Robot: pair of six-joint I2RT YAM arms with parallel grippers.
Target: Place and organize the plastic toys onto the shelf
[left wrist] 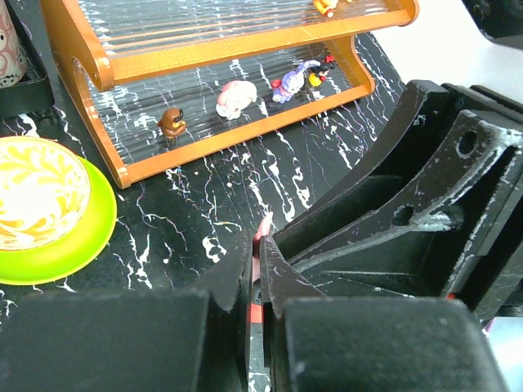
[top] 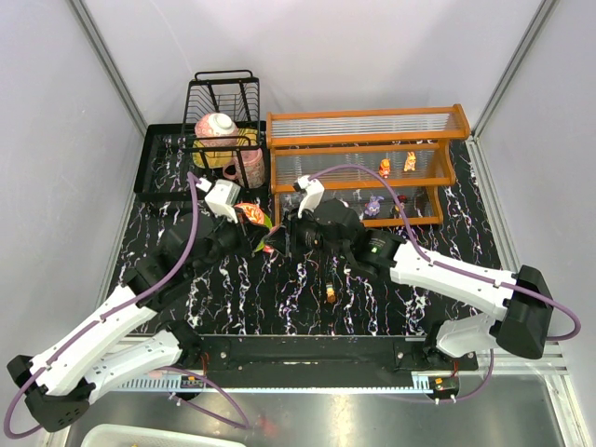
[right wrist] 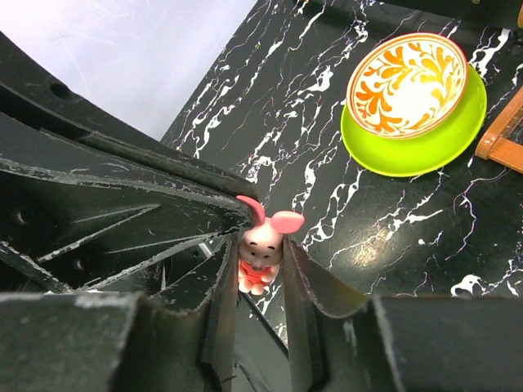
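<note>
- White walls (top: pixel 307 47) close you in on three sides.
- The table (top: pixel 233 307) is black with white marble veining.
- The shelf (top: pixel 363 140) stands at the back right, with an orange frame and clear ribbed tiers.
- A black wire rack (top: pixel 223 88) sits just left of the shelf and holds a pink jar (top: pixel 216 128).
- The bowl (right wrist: pixel 406 73) on its green plate (right wrist: pixel 409 155) lies in front of the rack, close to both grippers.
- Your right gripper (right wrist: pixel 260 263) is clamped on the piglet (right wrist: pixel 260 245), with a finger against each side, above the table before the shelf's left end.
- Your left gripper (left wrist: pixel 261 245) is closed, its tips meeting the right's. A pink-red sliver shows there; you cannot tell whether it is pinched.
- The piglet is pink with big ears and a red body, and it is upright.
- On the lowest tier there are brown (left wrist: pixel 172 122), pink-white (left wrist: pixel 235 98) and purple (left wrist: pixel 294 79) toys.
- Two orange toys (top: pixel 384 168) stand one tier higher.
- One loose toy (top: pixel 330 294) lies on the table.
</note>
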